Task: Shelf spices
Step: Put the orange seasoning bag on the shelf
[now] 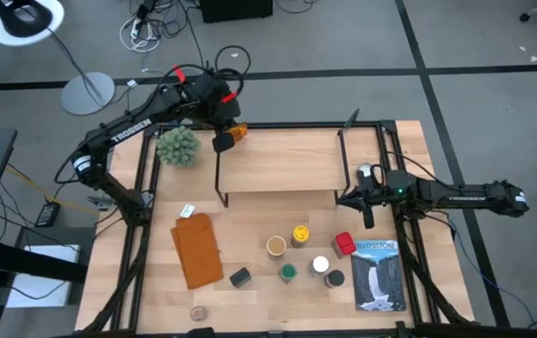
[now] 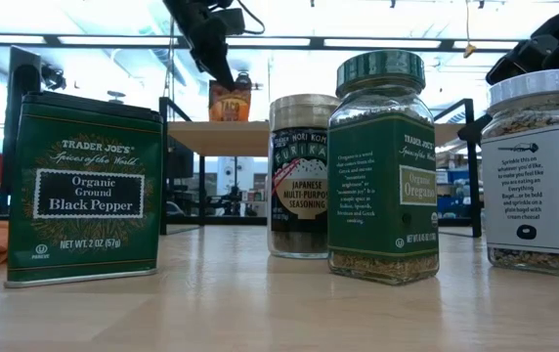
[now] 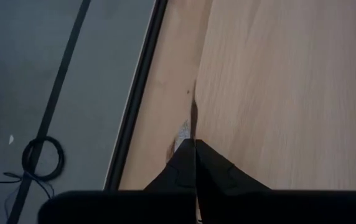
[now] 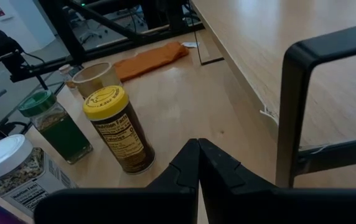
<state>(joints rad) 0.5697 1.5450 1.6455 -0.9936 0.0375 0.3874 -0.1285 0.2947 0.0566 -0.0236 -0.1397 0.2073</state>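
Left gripper, fingers pressed together, beside orange jar on shelf, upper centre; judged just placed; next fetch lower-centre jar.

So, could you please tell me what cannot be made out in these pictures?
- Low view: the everything bagel jar is cut off by the right edge.
- Low view: the orange taco jar on the shelf is partly hidden by the left gripper.
- High view: labels on the spices are too small to read.
- Right wrist view: the white-lidded jar runs off the frame edge.
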